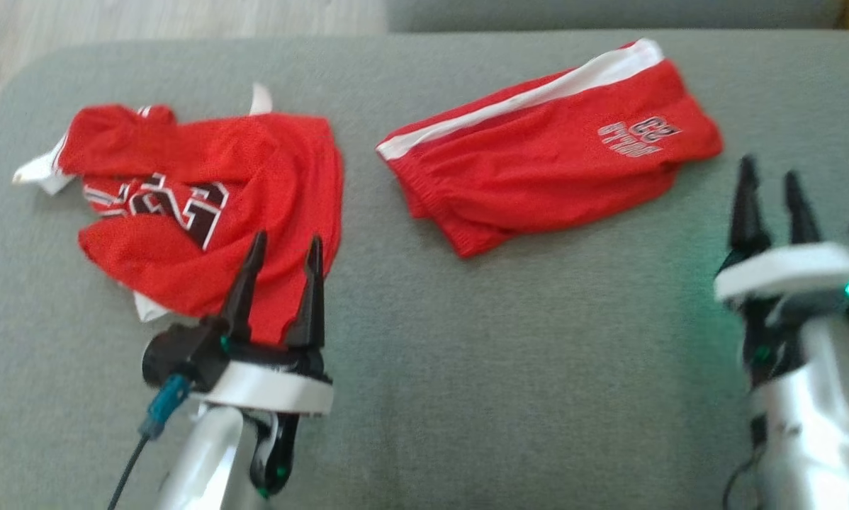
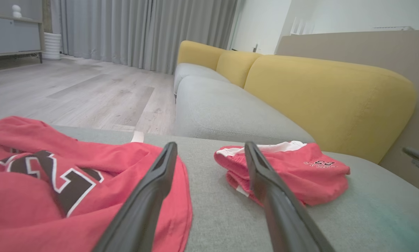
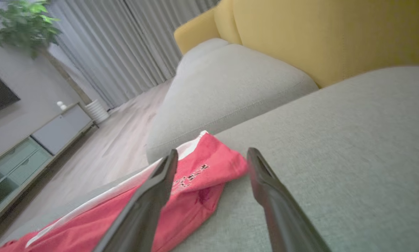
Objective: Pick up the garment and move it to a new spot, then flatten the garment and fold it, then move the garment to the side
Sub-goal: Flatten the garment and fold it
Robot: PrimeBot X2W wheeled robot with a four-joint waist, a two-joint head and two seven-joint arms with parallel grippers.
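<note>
Head view gives me the red jersey (image 1: 254, 163) lying crumpled on the left of the grey sofa cushion (image 1: 467, 354), number side up. My left pincer (image 1: 287, 241) sits over its near edge, fingers spread apart with nothing between them. The red shorts (image 1: 552, 156) lie folded to the right, apart from the jersey. My right pincer (image 1: 770, 170) is just beside their right corner, also parted and gripping nothing.

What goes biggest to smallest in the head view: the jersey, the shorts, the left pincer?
1. jersey and shorts: about the same, too close to rank.
2. left pincer: smallest, even though it's nearest the camera.
</note>
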